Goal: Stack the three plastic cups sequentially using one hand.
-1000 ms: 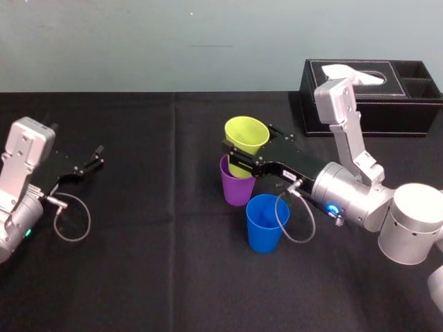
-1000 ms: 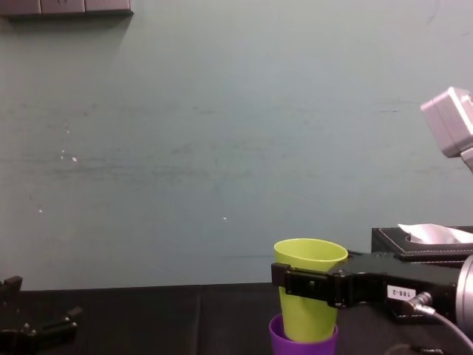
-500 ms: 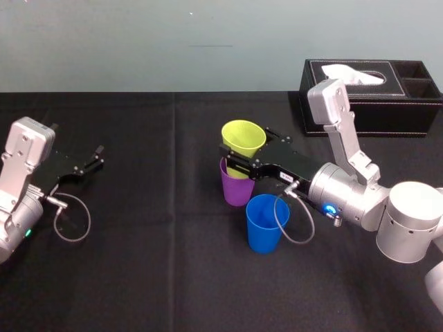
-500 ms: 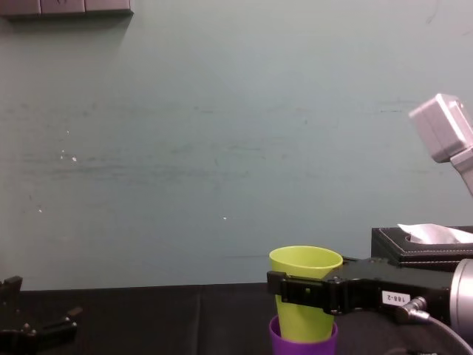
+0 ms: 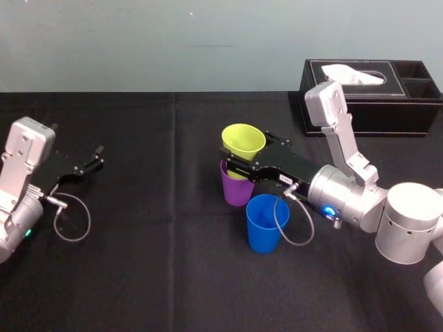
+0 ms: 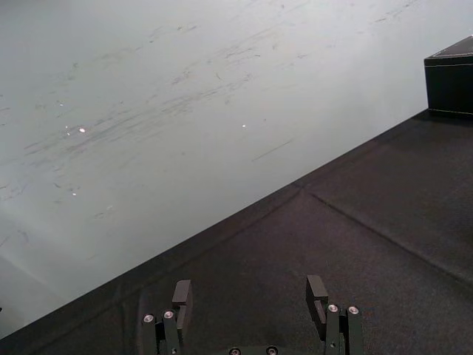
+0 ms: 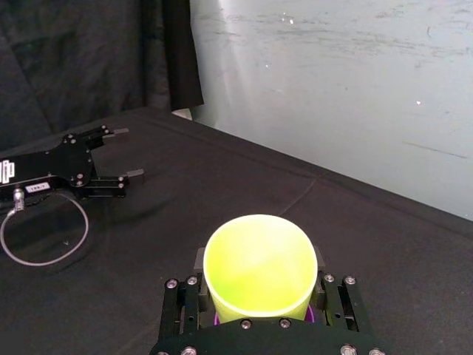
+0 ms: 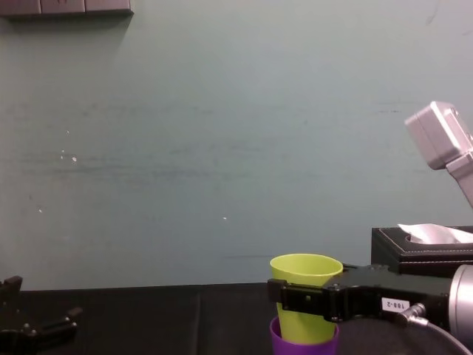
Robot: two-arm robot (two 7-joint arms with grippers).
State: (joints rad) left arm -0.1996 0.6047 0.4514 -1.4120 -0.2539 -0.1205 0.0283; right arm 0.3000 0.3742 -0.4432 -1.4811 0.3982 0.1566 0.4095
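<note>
The yellow-green cup (image 5: pixel 242 138) is upright with its base sunk into the purple cup (image 5: pixel 235 190) near the table's centre. My right gripper (image 5: pixel 248 152) is shut on it, one black finger on each side of its wall. From the wrist, the yellow-green cup (image 7: pixel 259 262) sits between the fingers (image 7: pixel 319 260) with a purple sliver beneath. The chest view shows the yellow-green cup (image 8: pixel 304 268) rising from the purple cup (image 8: pixel 303 347), with the right gripper (image 8: pixel 299 296) across it. A blue cup (image 5: pixel 264 223) stands alone just in front. My left gripper (image 5: pixel 93 158) rests open at the far left.
A black tissue box (image 5: pixel 374 90) stands at the back right, behind my right arm's elbow. The black tablecloth (image 5: pixel 152 263) is bare on the left and front. The left gripper (image 6: pixel 250 292) has nothing between its fingers.
My right gripper has lowered the yellow-green cup further into the purple cup and shifted slightly left. The blue cup and the left arm have not moved.
</note>
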